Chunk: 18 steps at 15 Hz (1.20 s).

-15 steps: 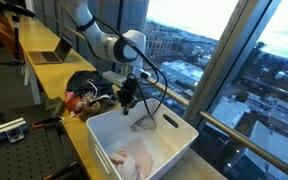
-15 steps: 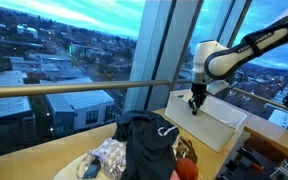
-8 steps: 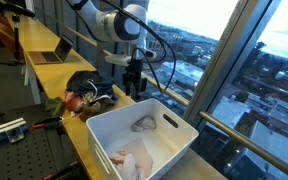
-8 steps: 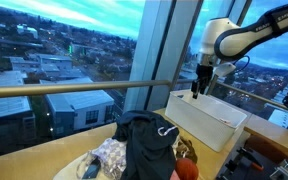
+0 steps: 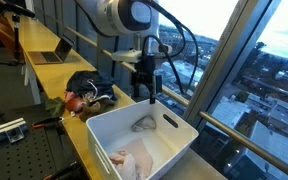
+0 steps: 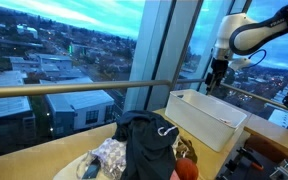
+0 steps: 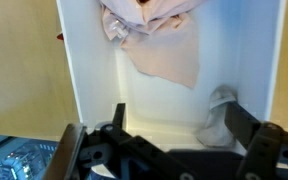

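tool — jaws wide, empty, above white bin | wooden counter | window wall — city view

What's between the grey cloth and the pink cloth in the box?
Only bare floor of the white box separates the grey cloth and the pink cloth, in the wrist view.
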{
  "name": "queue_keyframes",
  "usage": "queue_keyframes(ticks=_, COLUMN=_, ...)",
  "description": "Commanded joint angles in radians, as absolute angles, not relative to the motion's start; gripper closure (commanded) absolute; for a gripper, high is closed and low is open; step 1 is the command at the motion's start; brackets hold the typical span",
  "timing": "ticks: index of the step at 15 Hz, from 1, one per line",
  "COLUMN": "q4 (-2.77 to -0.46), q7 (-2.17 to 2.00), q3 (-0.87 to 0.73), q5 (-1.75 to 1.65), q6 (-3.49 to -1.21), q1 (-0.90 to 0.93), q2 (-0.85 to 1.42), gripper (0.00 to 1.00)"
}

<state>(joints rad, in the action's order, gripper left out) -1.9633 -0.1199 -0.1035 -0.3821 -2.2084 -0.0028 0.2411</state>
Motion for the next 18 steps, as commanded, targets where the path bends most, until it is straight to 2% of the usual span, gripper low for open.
queue_keyframes(ticks=1, q4=-2.012, q7=-0.063, q3=-0.128, q5=-0.379, q6=-2.302, q1=-0.064, q2=0.292, gripper=0.0)
queue_keyframes(ticks=9, q4=-2.022, q7=-0.03, q3=-0.157, q5=-0.367, q6=-2.431, q1=-0.119, q2=0.528, gripper=0.0)
queue_keyframes(ticks=17, q4=-1.984, q7=-0.016, q3=-0.172, q5=-0.359, q6=-2.423, q1=-0.119, q2=0.686, gripper=0.0)
queue_keyframes(ticks=18, q4=-1.983, q7=-0.013, q3=-0.174, q5=-0.356, q6=-2.42, q1=-0.122, q2=0.69, gripper=0.05)
